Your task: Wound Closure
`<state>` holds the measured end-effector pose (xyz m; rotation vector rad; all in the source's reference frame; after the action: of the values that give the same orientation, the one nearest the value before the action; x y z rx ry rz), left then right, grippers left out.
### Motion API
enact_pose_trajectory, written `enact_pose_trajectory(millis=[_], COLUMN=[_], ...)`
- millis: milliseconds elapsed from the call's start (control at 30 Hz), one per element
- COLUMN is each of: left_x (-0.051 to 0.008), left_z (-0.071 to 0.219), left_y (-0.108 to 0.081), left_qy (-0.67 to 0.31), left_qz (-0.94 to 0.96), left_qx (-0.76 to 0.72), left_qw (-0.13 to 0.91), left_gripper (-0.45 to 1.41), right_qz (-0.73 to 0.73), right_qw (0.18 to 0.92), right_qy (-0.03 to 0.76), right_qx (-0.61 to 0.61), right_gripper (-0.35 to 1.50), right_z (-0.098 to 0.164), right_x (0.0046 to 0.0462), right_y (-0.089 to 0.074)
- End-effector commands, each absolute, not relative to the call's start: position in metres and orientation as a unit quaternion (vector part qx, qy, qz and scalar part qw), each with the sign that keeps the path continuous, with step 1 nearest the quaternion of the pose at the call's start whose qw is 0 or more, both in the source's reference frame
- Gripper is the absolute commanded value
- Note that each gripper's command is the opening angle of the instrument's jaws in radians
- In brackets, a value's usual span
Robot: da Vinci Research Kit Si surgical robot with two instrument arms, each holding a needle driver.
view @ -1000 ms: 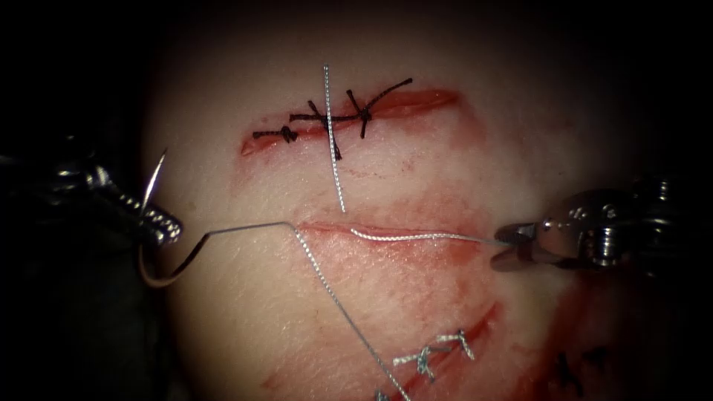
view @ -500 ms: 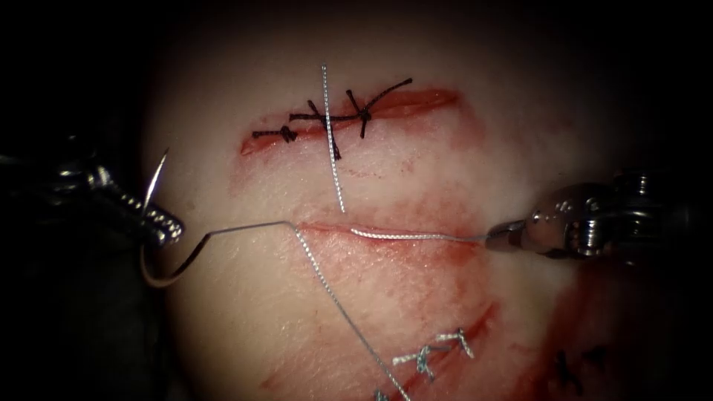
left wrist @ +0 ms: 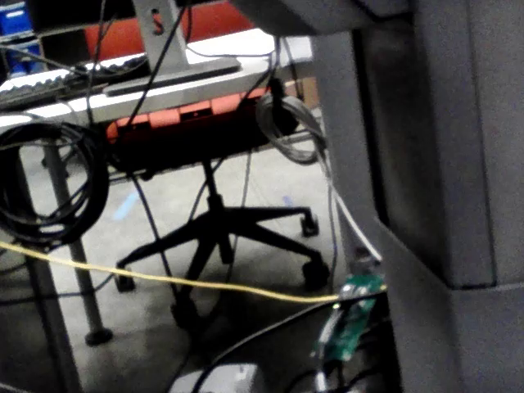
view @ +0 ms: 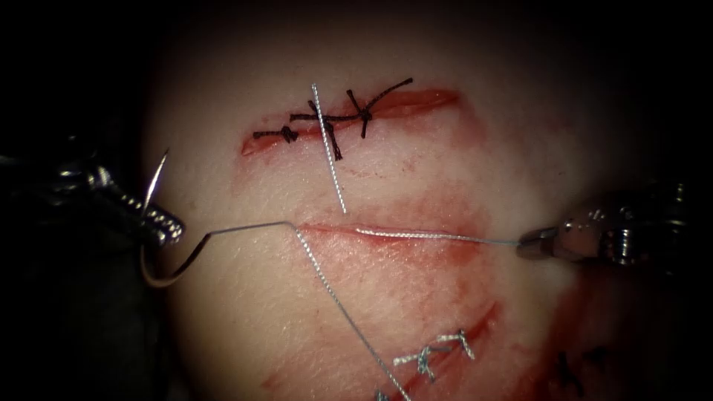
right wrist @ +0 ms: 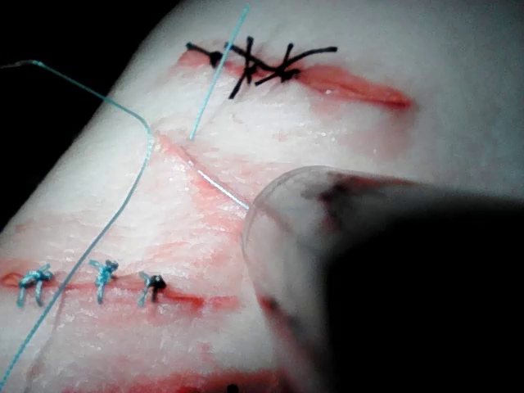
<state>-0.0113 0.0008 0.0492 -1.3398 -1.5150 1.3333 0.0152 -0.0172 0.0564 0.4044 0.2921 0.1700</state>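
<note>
Endoscope view, read from left to right. Left arm's ridged steel needle driver (view: 165,229) sits well to the left of the cut, its jaws pressed together on the curved steel needle (view: 152,223) near mid-curve. The sharp tip stands above the jaws and the swaged end hooks below them, so the whole needle is clear of the pale pork tissue (view: 245,312). It has not shifted over the last second.

From the needle's tail the fine silvery braided thread (view: 245,226) runs right to the left end of the middle reddened cut (view: 386,236). There one strand drops away toward the lower edge, and a short free end (view: 329,148) lies upward across the black-stitched upper cut (view: 349,115).

Further right the thread lies along the cut to the right arm's steel needle driver (view: 529,243). A second ago those jaws were spread beside the strand; they now pinch it at their tips and have drawn away to the right. The strand is straighter and longer, and the free end has tilted slightly.

In judgement, slack is being taken up toward tightening; the cut is not yet closed.
</note>
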Motion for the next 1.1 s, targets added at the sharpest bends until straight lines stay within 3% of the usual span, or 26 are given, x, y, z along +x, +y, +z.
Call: enact_pose_trajectory(millis=[33, 167, 200, 233, 267, 333, 533, 600, 700, 767, 800, 933, 1100], left_x=[-0.0117, -0.0117, -0.0117, -0.0117, -0.0117, -0.0118, -0.0133, -0.0149, -0.0166, -0.0178, -0.0183, -0.0195, -0.02], left_z=[0.05, 0.05, 0.05, 0.05, 0.05, 0.05, 0.05, 0.05, 0.05, 0.05, 0.05, 0.05, 0.051], left_y=[0.001, 0.001, 0.001, 0.001, 0.001, 0.001, -0.001, -0.002, -0.004, -0.005, -0.005, -0.006, -0.006], left_qy=[-0.586, -0.586, -0.586, -0.586, -0.586, -0.571, -0.446, -0.38, -0.295, -0.255, -0.243, -0.218, -0.169], left_qz=[0.515, 0.515, 0.515, 0.515, 0.515, 0.528, 0.665, 0.713, 0.749, 0.773, 0.784, 0.798, 0.808], left_qx=[-0.518, -0.518, -0.518, -0.518, -0.518, -0.531, -0.56, -0.573, -0.593, -0.58, -0.57, -0.557, -0.558], left_qw=[0.352, 0.352, 0.352, 0.352, 0.352, 0.337, 0.213, 0.138, 0.028, -0.024, -0.037, -0.067, -0.08], left_gripper=[-0.45, -0.45, -0.45, -0.45, -0.45, -0.45, -0.45, -0.45, -0.45, -0.45, -0.45, -0.45, -0.45], right_qz=[0.085, 0.086, 0.086, 0.09, 0.078, 0.06, 0.118, 0.149, 0.192, 0.226, 0.261, 0.366, 0.399], right_qw=[0.965, 0.966, 0.966, 0.966, 0.966, 0.964, 0.945, 0.931, 0.913, 0.895, 0.877, 0.793, 0.716], right_qy=[0.141, 0.132, 0.132, 0.13, 0.134, 0.153, 0.243, 0.28, 0.308, 0.337, 0.353, 0.396, 0.426], right_qx=[0.204, 0.206, 0.206, 0.207, 0.206, 0.21, 0.183, 0.183, 0.184, 0.185, 0.196, 0.283, 0.383], right_gripper=[-0.35, -0.35, -0.05, 0.65, 1.08, 1.32, 1.37, 1.14, 0.95, 1.19, 1.2, 0.87, 0.73], right_z=[0.057, 0.057, 0.057, 0.056, 0.056, 0.055, 0.049, 0.045, 0.043, 0.042, 0.042, 0.043, 0.045], right_x=[0.0154, 0.0147, 0.0147, 0.0149, 0.0152, 0.0158, 0.0172, 0.0181, 0.0201, 0.0219, 0.0226, 0.0251, 0.0283], right_y=[-0.017, -0.017, -0.017, -0.017, -0.017, -0.016, -0.012, -0.009, -0.008, -0.008, -0.008, -0.009, -0.011])
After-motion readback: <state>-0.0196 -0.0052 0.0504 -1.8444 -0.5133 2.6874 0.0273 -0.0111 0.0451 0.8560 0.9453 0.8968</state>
